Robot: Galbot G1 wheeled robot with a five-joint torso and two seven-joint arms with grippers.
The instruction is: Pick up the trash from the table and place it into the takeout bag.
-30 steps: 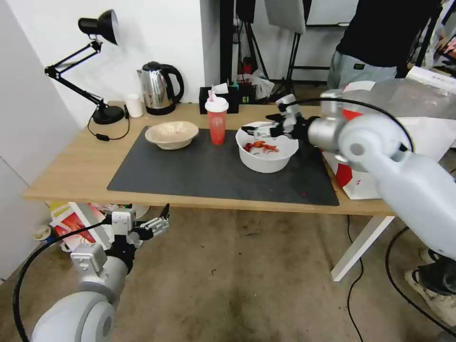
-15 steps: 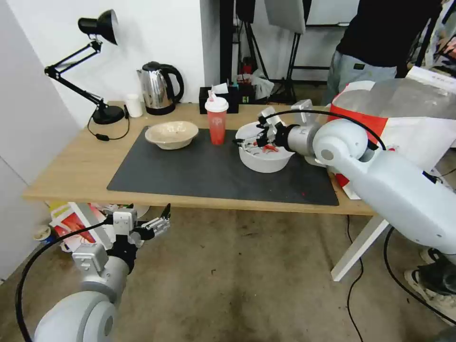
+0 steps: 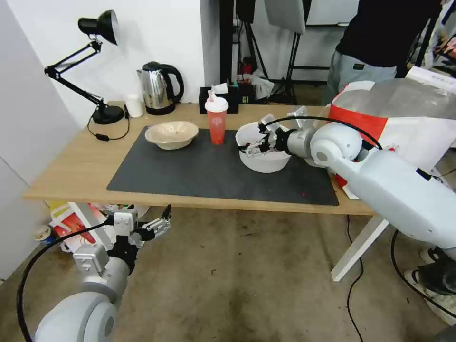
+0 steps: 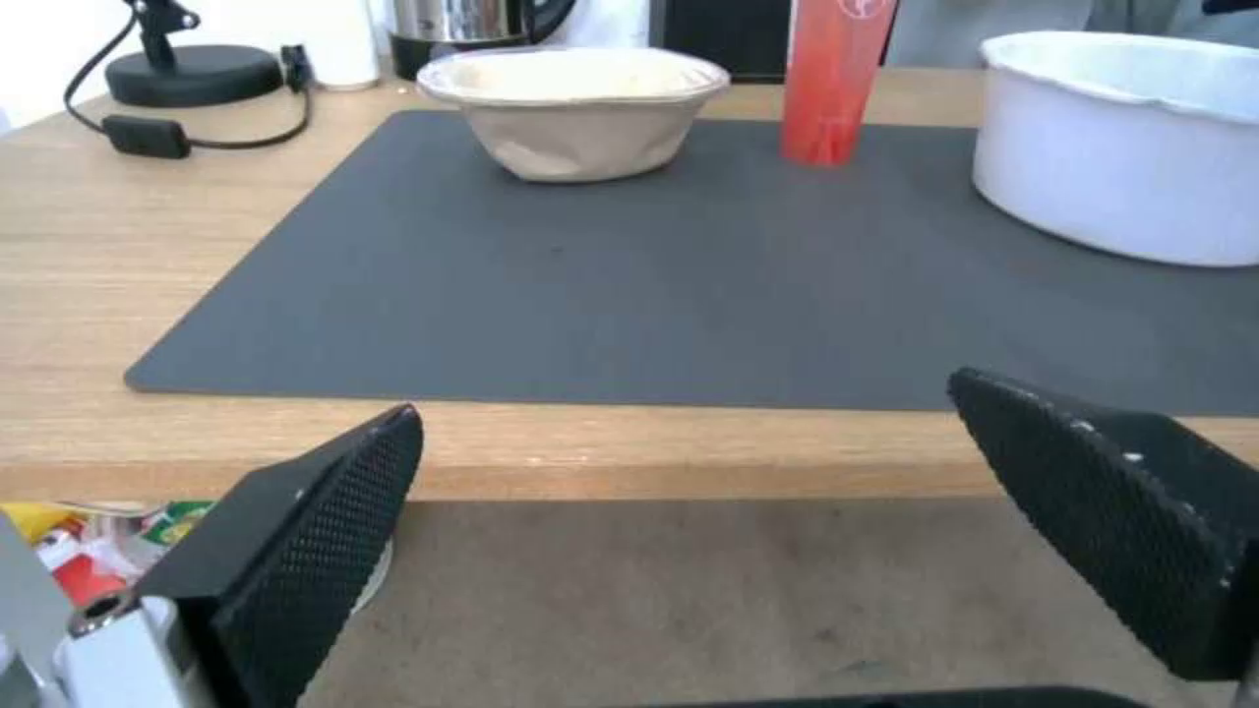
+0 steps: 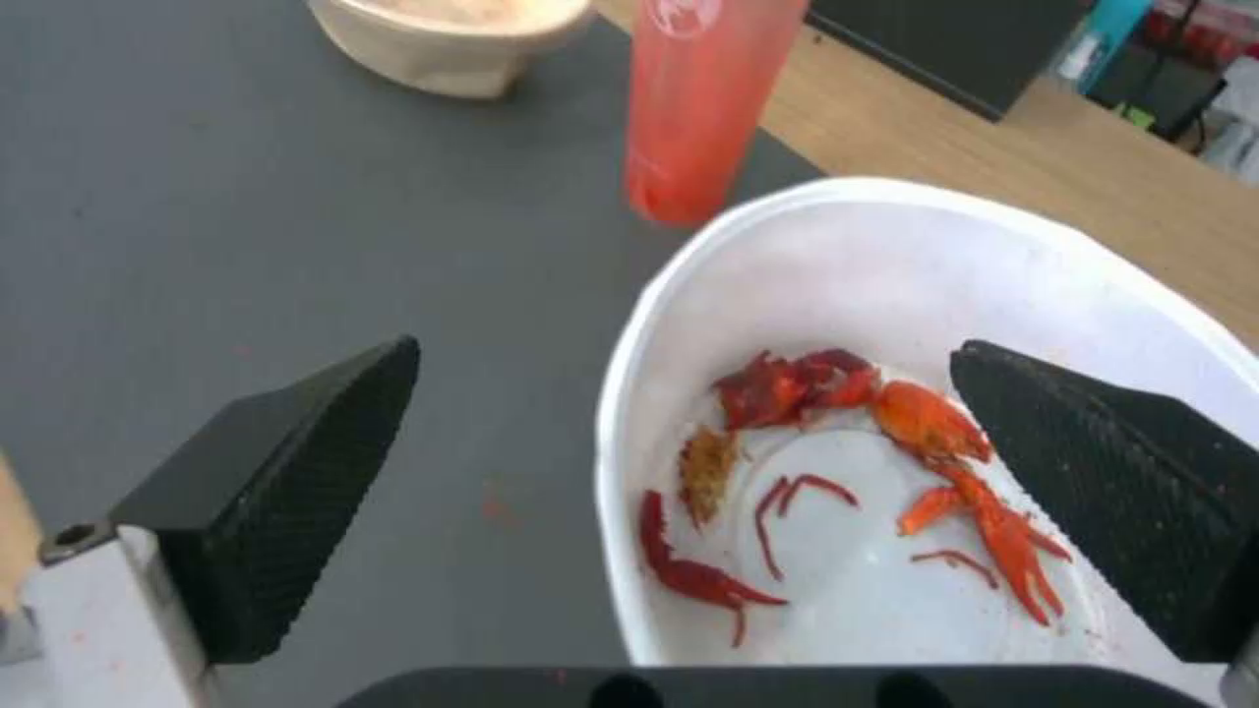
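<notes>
Bowl: your first piece of trash, the white bowl (image 3: 262, 153), sits on the mat (image 3: 199, 171) right under your right claw (image 3: 256, 145); red shell scraps (image 5: 840, 462) lie loose in its bottom
Right claw: spread wide, straddling the bowl's near wall, one finger (image 5: 282, 492) outside over the mat, the other (image 5: 1115, 482) over the inside
Handling: thin plastic, likely light and springy; judge the wall apt to flex and slip, so pinch the rim firmly and keep the bowl level or the scraps may spill
Cup: red cup (image 3: 216, 121) stands just past the claw, close to the bowl; mind it as you close
Beige bowl: (image 3: 172, 134) further beyond the cup, well apart
Bag: takeout bag (image 3: 380, 118) behind the claw's arm, at the table (image 3: 71, 171) end
Left claw: (image 3: 159, 223) wide too, idle below the table edge
</notes>
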